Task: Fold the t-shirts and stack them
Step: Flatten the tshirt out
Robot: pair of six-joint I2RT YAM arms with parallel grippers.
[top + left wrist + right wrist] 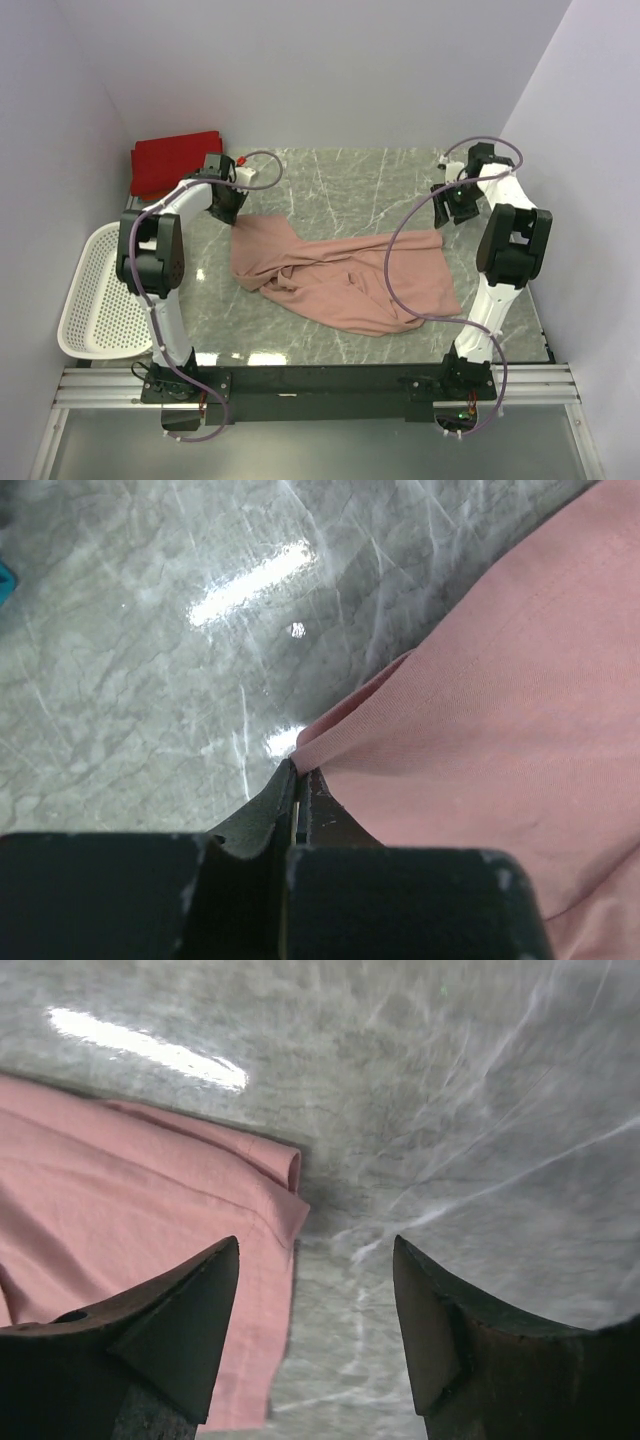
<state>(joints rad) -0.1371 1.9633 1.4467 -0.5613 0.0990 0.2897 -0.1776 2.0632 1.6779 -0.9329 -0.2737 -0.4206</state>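
the left gripper is clamped shut on an edge of the dusty-pink t-shirt. the cloth rises in a taut ridge from its fingertips and spreads away to its right. the rest of the shirt lies crumpled and partly bunched on the marble table between the two arms. the right gripper hovers over bare marble with its jaws wide apart and nothing between them. the shirt's hemmed corner, one bit of it curled over, lies just ahead of the finger on the left of its wrist view, below it and not touching. a folded red t-shirt sits beyond the left gripper and to its left, at the table's far corner, and a white perforated basket sits behind that gripper, off the table's left edge. the shirt is not yet spread flat, so folding looks hardly begun. with only one side pinched, a pull by the left arm would likely drag the whole shirt and bunch it further rather than stretch it. the left hold seems to be on a thin edge and could slip under tension. the right gripper, closing where it is, would catch nothing or only the curled lip, giving a lopsided hold and a crooked fold.
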